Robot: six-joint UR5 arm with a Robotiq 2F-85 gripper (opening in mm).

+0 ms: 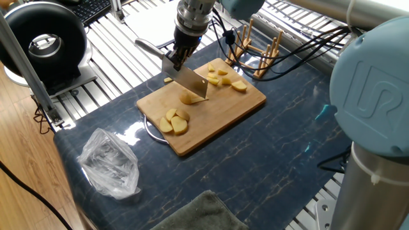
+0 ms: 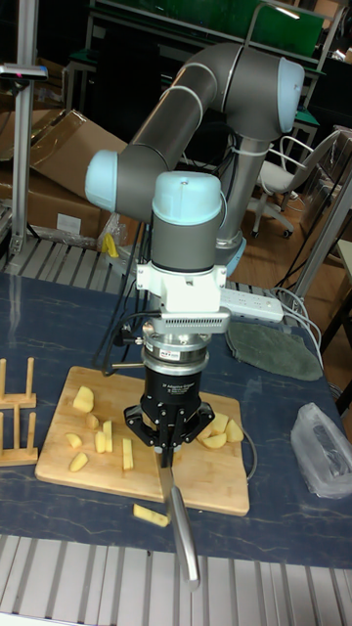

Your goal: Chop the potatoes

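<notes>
Unpeeled potatoes [image 1: 192, 99] lie cut on a bamboo cutting board [image 1: 217, 121] as a UR5 arm holds a cleaver [image 1: 188, 81] over them.

The pale-yellow pieces sit in 3 groups on the board: wedges and sticks at its far corner, 1 rounded piece just under the blade, slices near the front edge. 1 stick [image 2: 151, 514] lies off the board on the dark blue table [image 1: 268, 166]. The gripper [image 2: 167, 452] has its fingers closed on the top of the cleaver's blade. A wooden rack [image 1: 255, 48] stands behind the board, a clear plastic bag [image 1: 110, 163] and a grey towel [image 1: 192, 214] lie well apart toward the front.
</notes>
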